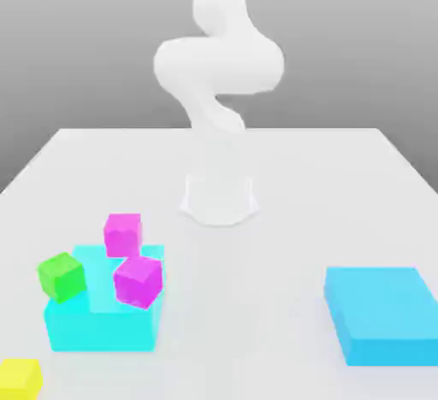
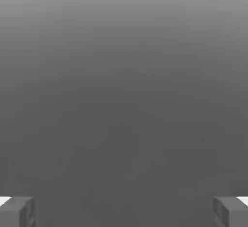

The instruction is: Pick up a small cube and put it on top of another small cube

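Two cyan blocks sit on the white bench (image 1: 282,176) — one (image 1: 103,321) at the exterior view's left carrying two magenta cubes (image 1: 137,281) and a green cube (image 1: 62,275), a yellow cube (image 1: 19,378) nearby — while the pincer (image 2: 124,211) hangs spread, empty.

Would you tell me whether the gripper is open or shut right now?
Open: the gripper has its two fingertips far apart at opposite edges of the hand view, nothing between them.
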Available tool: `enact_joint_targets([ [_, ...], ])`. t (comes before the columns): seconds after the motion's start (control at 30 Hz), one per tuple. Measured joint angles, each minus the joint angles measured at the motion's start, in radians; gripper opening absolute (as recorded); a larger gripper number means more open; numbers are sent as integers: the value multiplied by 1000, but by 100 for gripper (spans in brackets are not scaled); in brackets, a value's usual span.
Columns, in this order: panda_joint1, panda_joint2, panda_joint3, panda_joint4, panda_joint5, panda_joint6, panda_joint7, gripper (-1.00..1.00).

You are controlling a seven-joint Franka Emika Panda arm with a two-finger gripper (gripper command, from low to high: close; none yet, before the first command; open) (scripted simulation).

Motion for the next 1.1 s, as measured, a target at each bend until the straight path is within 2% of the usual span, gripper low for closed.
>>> enact_joint_targets([
  [0.27,-57,296,-61,26,-67,74,-67,0],
  [0.5,-96,549,-136,47,-66,139,-167,0],
  [0.77,-189,842,-178,71,26,217,-344,0],
  [1.0,-308,1097,-150,93,137,280,-518,0],
  [1.1,-338,1205,-126,115,170,346,-554,0],
])
